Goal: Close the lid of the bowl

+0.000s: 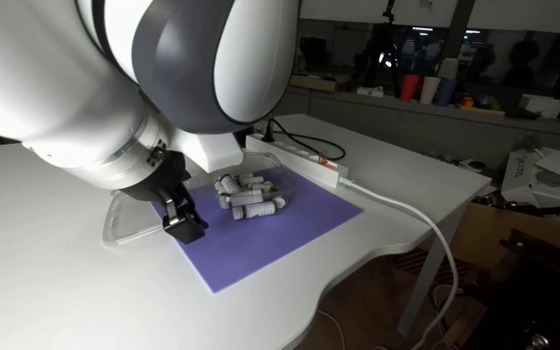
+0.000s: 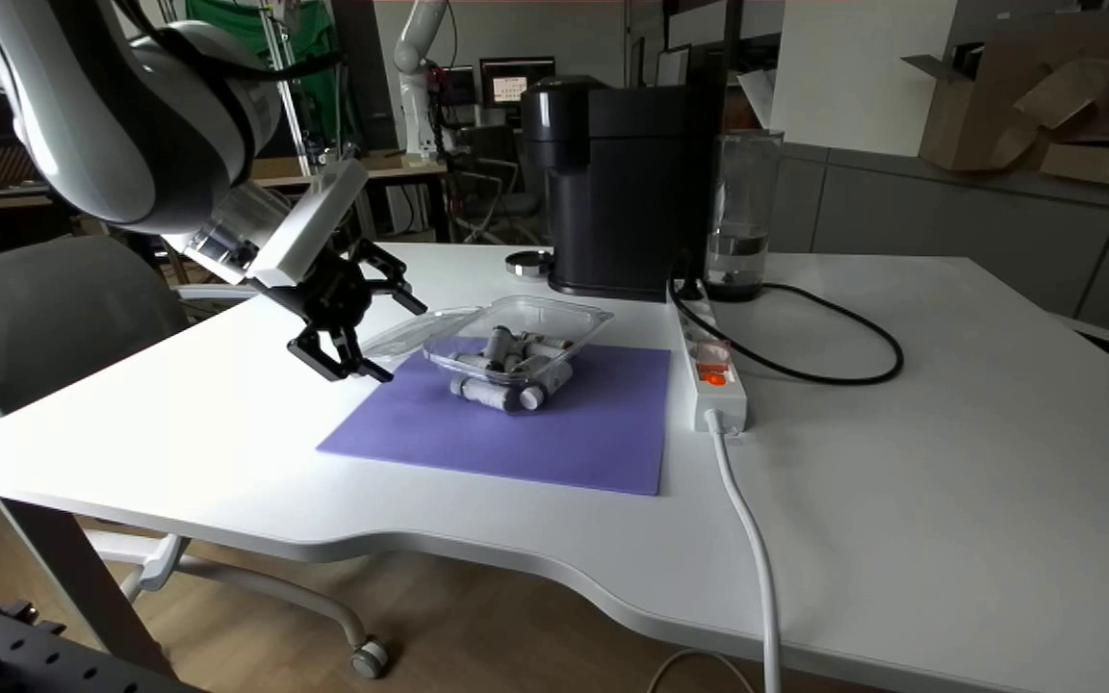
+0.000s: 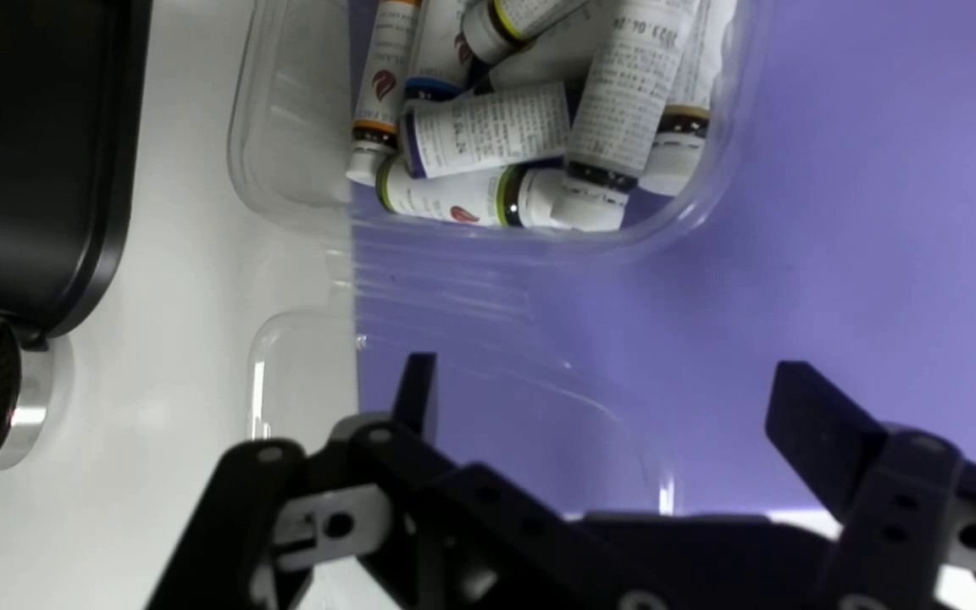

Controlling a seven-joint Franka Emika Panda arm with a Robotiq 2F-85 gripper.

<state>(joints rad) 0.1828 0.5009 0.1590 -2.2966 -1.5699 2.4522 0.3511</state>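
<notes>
Wrist view: at upper centre, cut off by the top edge, the clear bowl (image 3: 293,144) is seen uncovered, with small bottles (image 3: 492,131) inside, while the transparent lid (image 3: 505,424) is shown off the bowl, at lower centre. Closing is judged not yet begun: the pincer (image 3: 602,394) is spread with nothing held, and bringing over and pressing down are left. The lid's outline is faint over the purple mat (image 3: 869,212), its lower edge mostly hidden by the pincer.

Robotics lab, second robot arm (image 2: 413,72), monitors (image 2: 516,83)
</notes>
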